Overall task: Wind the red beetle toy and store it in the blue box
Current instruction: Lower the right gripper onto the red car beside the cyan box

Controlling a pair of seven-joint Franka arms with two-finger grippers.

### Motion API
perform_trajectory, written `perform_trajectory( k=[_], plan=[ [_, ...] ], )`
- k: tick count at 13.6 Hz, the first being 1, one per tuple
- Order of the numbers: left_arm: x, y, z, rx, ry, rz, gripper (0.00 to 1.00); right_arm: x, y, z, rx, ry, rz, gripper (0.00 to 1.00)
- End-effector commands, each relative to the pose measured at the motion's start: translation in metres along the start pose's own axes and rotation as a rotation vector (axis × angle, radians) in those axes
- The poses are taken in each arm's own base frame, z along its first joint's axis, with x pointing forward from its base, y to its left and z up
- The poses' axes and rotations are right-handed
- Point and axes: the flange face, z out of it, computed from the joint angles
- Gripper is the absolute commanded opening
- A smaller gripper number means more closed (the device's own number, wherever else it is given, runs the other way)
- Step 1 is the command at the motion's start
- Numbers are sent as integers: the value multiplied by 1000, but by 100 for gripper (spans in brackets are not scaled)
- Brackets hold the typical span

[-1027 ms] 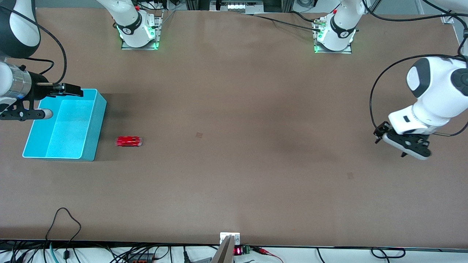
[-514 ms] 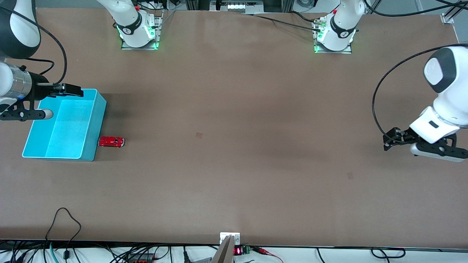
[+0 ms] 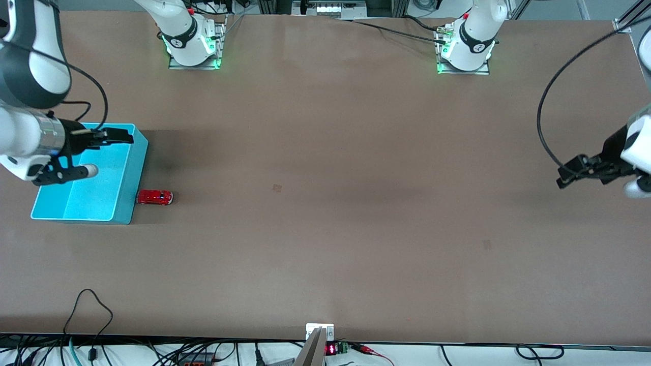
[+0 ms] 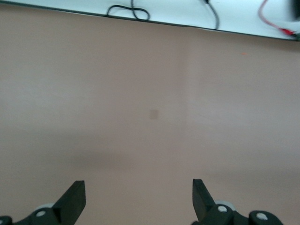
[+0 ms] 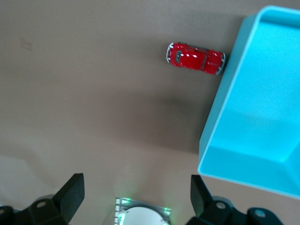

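The red beetle toy (image 3: 154,197) stands on the table with one end against the outer wall of the blue box (image 3: 133,178), on the wall that faces the table's middle. In the right wrist view the toy (image 5: 195,58) touches the box's wall (image 5: 225,108). The box's inside shows nothing in it. My right gripper (image 3: 122,136) is open and empty, in the air over the box's edge nearest the robots' bases; its fingers (image 5: 72,192) stand wide apart. My left gripper (image 3: 567,175) is open and empty, over bare table at the left arm's end; its fingers (image 4: 75,197) are wide apart.
The right arm's base (image 3: 190,43) and the left arm's base (image 3: 465,48) stand at the table's edge farthest from the front camera. Cables (image 3: 86,310) and a small display (image 3: 330,349) lie along the edge nearest that camera.
The toy rolled to the box and stopped against its wall. My left gripper drew back toward its end of the table. My right gripper shifted a little over the box.
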Motion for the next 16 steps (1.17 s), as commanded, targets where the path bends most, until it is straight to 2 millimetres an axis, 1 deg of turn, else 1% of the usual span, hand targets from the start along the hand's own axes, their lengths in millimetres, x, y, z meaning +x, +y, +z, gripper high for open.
perform_trajectory(
  k=[1,3,5,6,8,10,11,12,13,15,16],
  plan=[
    [-11,0,-10,-52,-22,-25,100,11,5,29,0,48,-175,100],
    [-19,-2,-14,-36,-28,-3,100,18,11,59,-52,31,-331,100],
    [-34,-6,-9,-31,-44,-5,100,19,13,85,-102,23,-482,100],
    [-37,-6,-9,-31,-46,-5,100,21,15,97,-111,28,-538,100],
    [-37,-6,-9,-30,-41,-2,100,25,18,116,-190,48,-682,100],
    [-34,-8,-10,1,-31,20,100,33,15,132,-284,67,-801,100],
    [-33,-7,-11,3,-37,36,100,37,15,139,-316,69,-844,100],
    [-34,0,-11,1,-38,50,100,40,16,147,-344,78,-895,100],
    [-32,0,-15,-1,-30,49,100,41,17,156,-369,99,-960,100],
    [-32,-8,-17,-3,-28,39,100,42,29,180,-406,137,-1070,100],
    [-32,-8,-18,-4,-28,37,100,44,35,189,-419,147,-1108,100]
  ],
)
